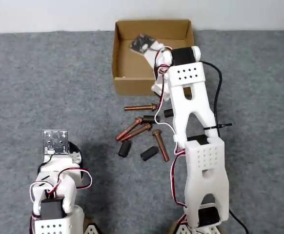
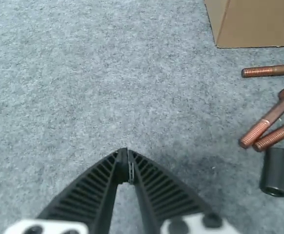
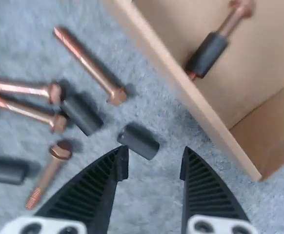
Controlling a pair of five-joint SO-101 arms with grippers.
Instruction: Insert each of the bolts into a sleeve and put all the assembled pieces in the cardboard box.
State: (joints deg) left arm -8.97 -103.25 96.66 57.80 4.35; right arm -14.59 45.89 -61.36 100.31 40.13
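Item: right gripper point(image 3: 151, 158), jaws parted and empty, hanging near the cardboard box point(image 3: 181, 92), with a loose sleeve point(image 3: 138, 141) just ahead. One assembled piece point(image 3: 208, 51) is lying inside. Advice: squaring the jaws across the sleeve before closing. Left gripper point(image 2: 127, 158): jaws clenched, empty, over the desk point(image 2: 59, 73).

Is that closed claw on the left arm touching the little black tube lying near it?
Apart. The left wrist view shows bare carpet between the left gripper and the black sleeve.

Grey felt tabletop point(image 1: 44, 87), white wall point(image 1: 44, 14) along its far edge
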